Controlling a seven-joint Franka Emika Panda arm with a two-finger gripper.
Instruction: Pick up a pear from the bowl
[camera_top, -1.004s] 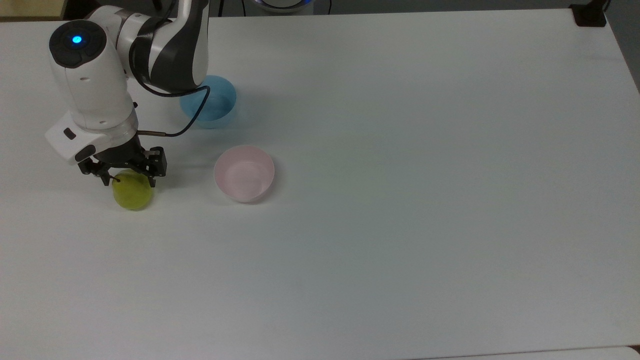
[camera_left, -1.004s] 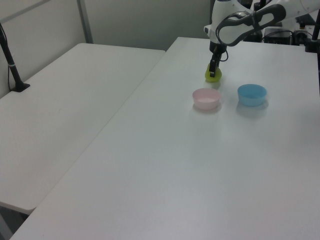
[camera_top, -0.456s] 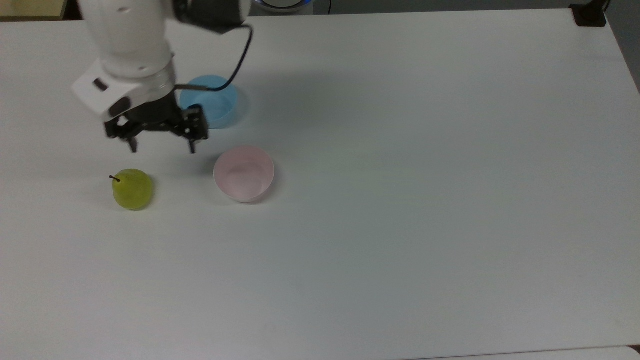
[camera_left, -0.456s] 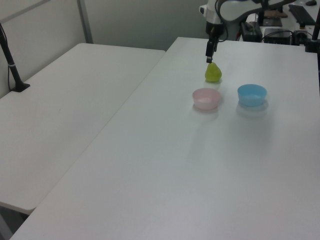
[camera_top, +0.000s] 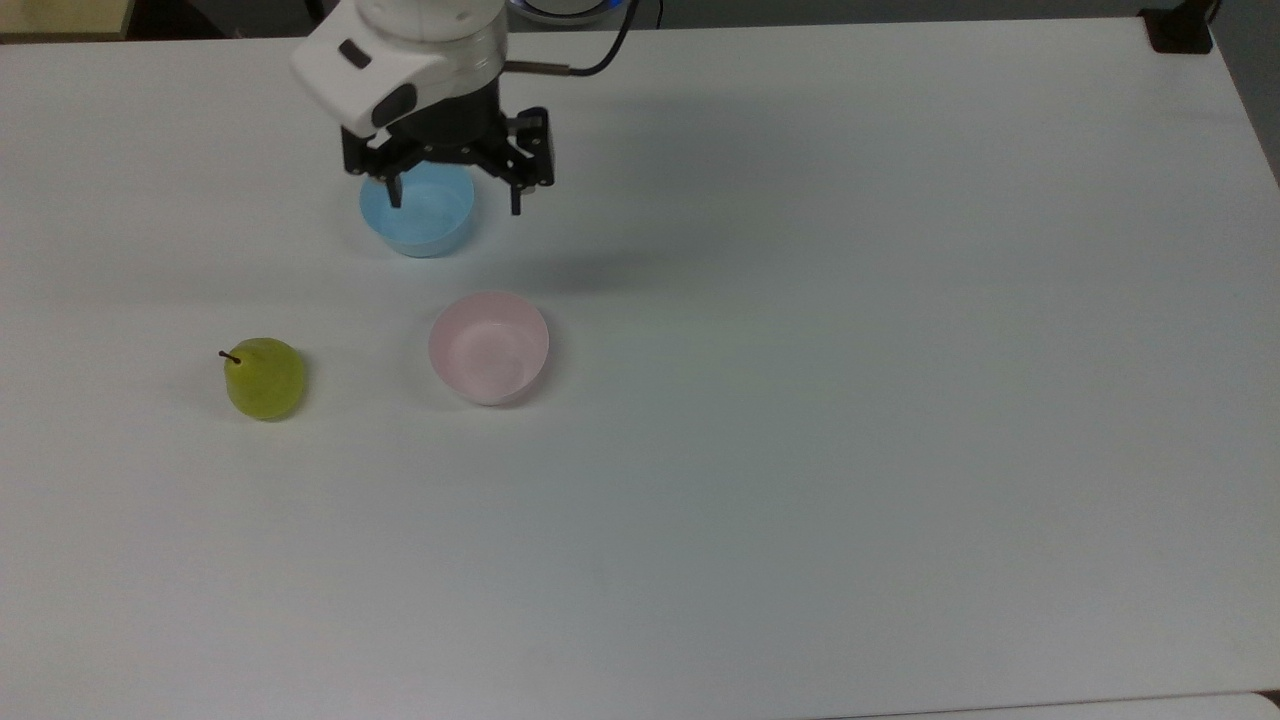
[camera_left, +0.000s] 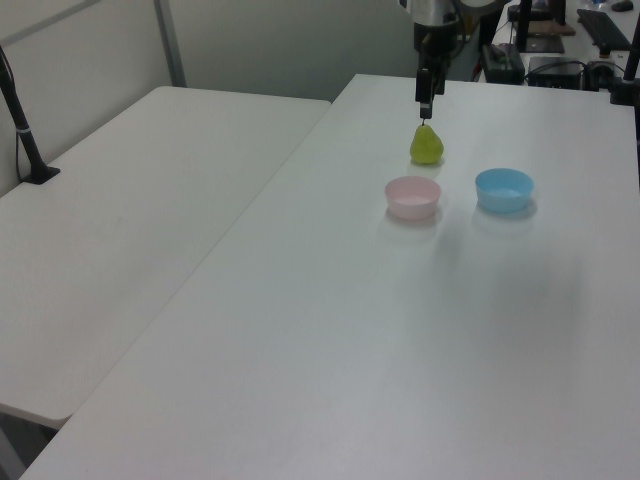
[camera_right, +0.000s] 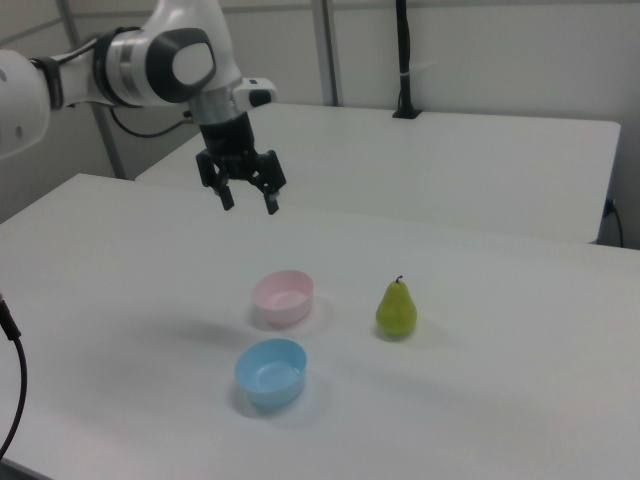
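White tabletop (camera_top: 800, 450) takes up most of the scene, with a second white table (camera_left: 130, 220) set alongside it and pale walls behind. On it the pear (camera_top: 265, 378) stands upright on its broad base, stem (camera_top: 228, 355) up, out on the bare surface and well apart from the pink bowl (camera_top: 489, 347), which has nothing in it. So the fruit is not in the bowl the task speaks of. A blue bowl (camera_top: 418, 216) sits beyond the pink one in the top view, also with nothing inside.

The gripper (camera_top: 455, 198) hangs high above the table, over the blue bowl's edge as the top view shows it, with its two fingers spread wide and nothing between them. In the right view it (camera_right: 247, 201) is plainly up in the air, far from the fruit (camera_right: 396, 309).

As for handling, the pear looks light and firm, with a smooth, slightly glossy skin that could slip against hard pads. Its shape matters: the belly is round and wide, the neck narrower and tapering, so a squeeze high up would likely push it downward out of the grasp. The safer hold is probably across the widest part of the body, fingers coming straight down on either side, closing gently enough not to bruise or tip it. The thin stem is no place to grab
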